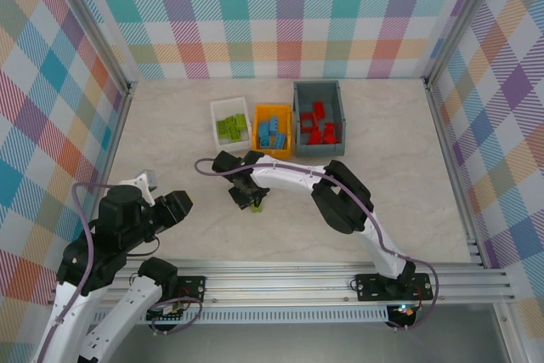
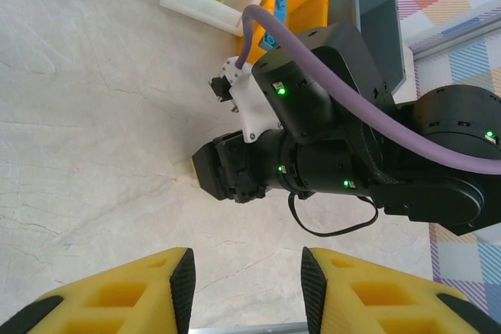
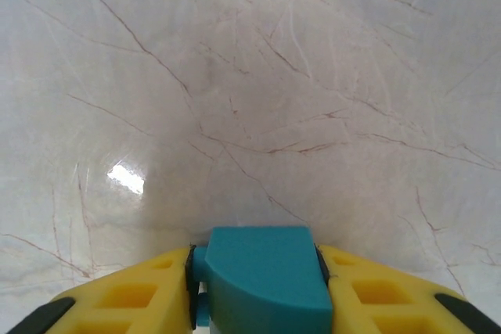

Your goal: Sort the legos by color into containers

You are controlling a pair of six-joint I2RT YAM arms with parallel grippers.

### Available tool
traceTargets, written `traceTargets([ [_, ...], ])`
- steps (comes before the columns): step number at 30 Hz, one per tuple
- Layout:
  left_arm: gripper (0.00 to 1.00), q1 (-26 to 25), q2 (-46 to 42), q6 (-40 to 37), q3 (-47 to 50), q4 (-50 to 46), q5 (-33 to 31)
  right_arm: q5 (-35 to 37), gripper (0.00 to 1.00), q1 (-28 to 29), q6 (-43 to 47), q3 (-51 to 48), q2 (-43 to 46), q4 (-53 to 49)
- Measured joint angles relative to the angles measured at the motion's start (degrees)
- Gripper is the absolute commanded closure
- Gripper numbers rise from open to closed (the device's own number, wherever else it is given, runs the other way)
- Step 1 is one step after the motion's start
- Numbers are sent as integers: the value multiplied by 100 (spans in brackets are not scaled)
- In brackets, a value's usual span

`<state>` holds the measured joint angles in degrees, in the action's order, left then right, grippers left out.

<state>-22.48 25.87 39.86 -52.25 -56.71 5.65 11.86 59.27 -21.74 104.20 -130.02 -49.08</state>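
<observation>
Fingers (image 3: 117, 303) of the right hand (image 1: 249, 196) are closed on a lime green plastic brick (image 3: 262, 275), low over the pale marbled surface (image 1: 170, 125) at the centre of the overhead frame. The left hand (image 2: 246, 279) hovers at lower left, jaws apart and empty. At upper centre, in a row, stand a white plastic bin (image 1: 214, 121) with lime green bricks (image 1: 229, 128), an orange bin (image 1: 273, 110) with blue bricks (image 1: 272, 133), and a dark grey bin (image 1: 299, 112) with red bricks (image 1: 320, 125).
</observation>
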Motion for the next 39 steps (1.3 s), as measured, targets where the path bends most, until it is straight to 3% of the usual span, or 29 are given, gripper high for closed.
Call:
traceTargets([
  [8, 58, 0, 164, 7, 46, 302, 332, 219, 65, -131, 44, -46, 568, -4],
  [12, 58, -2, 601, 118, 83, 802, 647, 358, 65, -546, 157, 146, 1161, -35],
  [17, 59, -271, 1471, 304, 116, 1648, 822, 575, 65, -1246, 280, 807, 1167, -68],
  [22, 60, -1432, 2583, 291, -146, 2105, 144, 857, 65, -1700, 319, 1860, 483, -372],
  [28, 60, -2457, 3534, 190, -533, 2413, -894, 1025, 64, -1773, 317, 2636, -420, -734],
  [33, 60, -2920, 3969, 103, -743, 2420, -1475, 1071, 60, -1812, 315, 2859, -896, -968],
  [37, 60, -3082, 4079, 79, -769, 2413, -1735, 1108, 46, -1812, 310, 2879, -1027, -1062],
  [39, 59, -3106, 4081, 76, -769, 2411, -1821, 1130, 43, -1812, 319, 2938, -1038, -1095],
])
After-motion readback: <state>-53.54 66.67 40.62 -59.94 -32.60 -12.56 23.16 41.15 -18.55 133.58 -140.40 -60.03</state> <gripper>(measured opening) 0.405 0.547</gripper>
